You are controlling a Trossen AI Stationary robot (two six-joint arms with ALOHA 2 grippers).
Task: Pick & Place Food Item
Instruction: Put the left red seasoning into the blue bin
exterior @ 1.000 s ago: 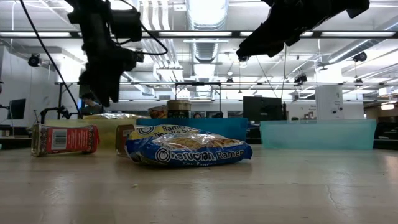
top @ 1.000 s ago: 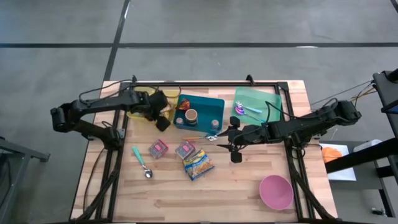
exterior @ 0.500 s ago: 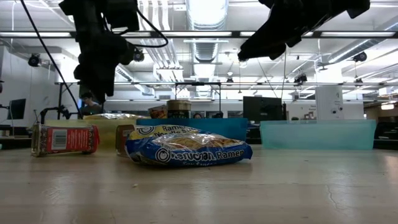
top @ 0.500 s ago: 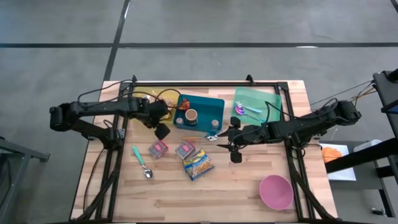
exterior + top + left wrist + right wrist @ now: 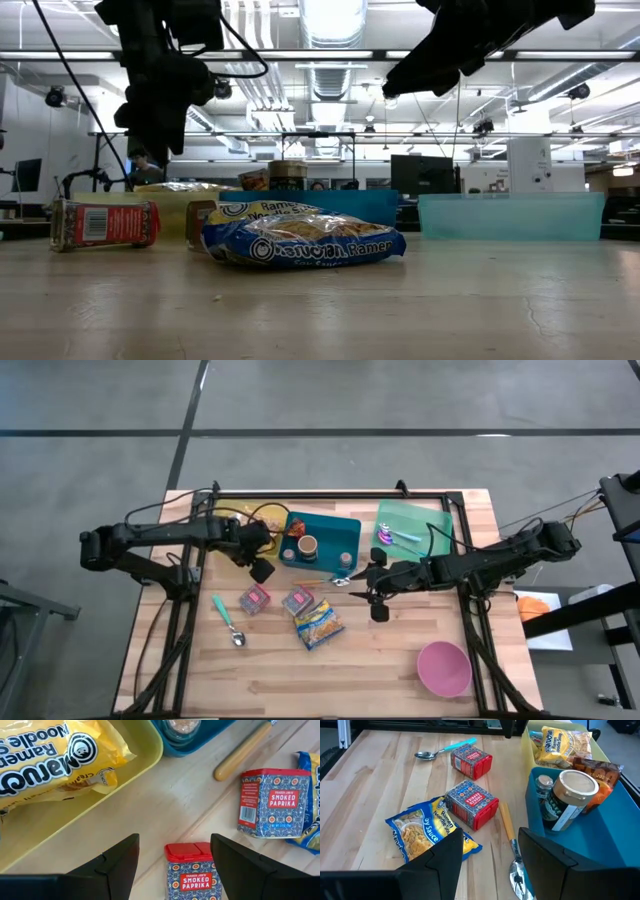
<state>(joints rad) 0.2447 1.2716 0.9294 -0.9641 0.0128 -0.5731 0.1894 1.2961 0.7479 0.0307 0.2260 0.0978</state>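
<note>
On the wooden table (image 5: 400, 660), the left gripper (image 5: 262, 570) hangs with fingers apart and empty, beside the yellow bin (image 5: 75, 815) of ramen and above a red-capped smoked paprika tin (image 5: 254, 599). A second tin (image 5: 298, 600) and a blue-yellow noodle packet (image 5: 319, 624) lie further right. The right gripper (image 5: 377, 606), parted and empty, hovers near the teal bin (image 5: 325, 520). Ceiling lights fill the room behind.
</note>
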